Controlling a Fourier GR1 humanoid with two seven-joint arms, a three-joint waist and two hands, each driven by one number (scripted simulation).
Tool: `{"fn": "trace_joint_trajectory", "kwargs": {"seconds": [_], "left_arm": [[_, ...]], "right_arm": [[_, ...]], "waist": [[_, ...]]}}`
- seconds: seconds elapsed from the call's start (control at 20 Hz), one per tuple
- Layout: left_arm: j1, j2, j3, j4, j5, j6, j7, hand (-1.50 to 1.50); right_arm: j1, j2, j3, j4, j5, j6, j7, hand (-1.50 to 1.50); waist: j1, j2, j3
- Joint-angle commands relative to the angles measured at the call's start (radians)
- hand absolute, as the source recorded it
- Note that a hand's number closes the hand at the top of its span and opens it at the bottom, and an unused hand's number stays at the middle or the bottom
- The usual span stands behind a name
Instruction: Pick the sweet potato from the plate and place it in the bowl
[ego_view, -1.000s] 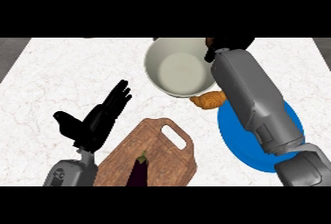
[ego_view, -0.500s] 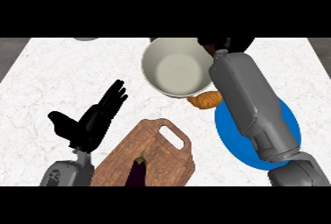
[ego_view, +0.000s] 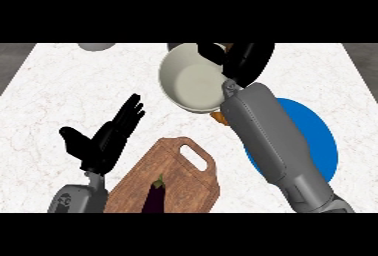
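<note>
Croissant (ego_view: 217, 118): only an orange sliver shows, wedged between bowl (ego_view: 193, 82) and blue plate (ego_view: 317, 145), under the right forearm (ego_view: 273, 140).

Right robot hand (ego_view: 249, 59) sits at the bowl's far rim; cannot tell whether it is apart or clamped.

Left robot hand (ego_view: 102, 144) is spread, resting.

Risk: the forearm sweeps the croissant away or knocks the bowl.

the right forearm (ego_view: 273, 140) lay across the croissant (ego_view: 217, 118), so only an orange sliver showed beside the bowl (ego_view: 188, 82). it hid the left side of the blue plate (ego_view: 317, 145) too. the right hand (ego_view: 247, 59) covered the bowl's far rim, and i couldn't tell what it touched. the eggplant (ego_view: 153, 197) and cutting board (ego_view: 184, 180) were cut off at the bottom edge. a grey round thing (ego_view: 96, 46) was cut off at the top.
</note>
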Motion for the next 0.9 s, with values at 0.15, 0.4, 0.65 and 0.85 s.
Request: {"fn": "trace_joint_trajectory", "kwargs": {"seconds": [0.15,0.4,0.65,0.85], "left_arm": [[-0.005,0.001,0.019,0.019,0.009,0.004,0.007,0.0],[0.023,0.0,0.019,0.013,0.006,0.007,-0.009,0.0],[0.027,0.005,0.01,0.007,-0.003,0.002,-0.012,0.0],[0.037,-0.004,0.006,-0.003,0.007,-0.004,-0.018,0.0]], "right_arm": [[0.145,0.009,0.312,-0.284,0.143,-0.097,0.211,-1.5],[0.306,0.009,0.481,-0.414,0.261,-0.06,0.29,1.5],[0.442,0.009,0.607,-0.523,0.344,-0.038,0.382,1.5],[0.596,0.009,0.731,-0.547,0.364,-0.057,0.395,1.5]], "waist": [[-0.02,-0.015,-0.002],[-0.034,-0.028,-0.002],[-0.039,-0.03,-0.001],[-0.018,-0.021,0.0]]}}
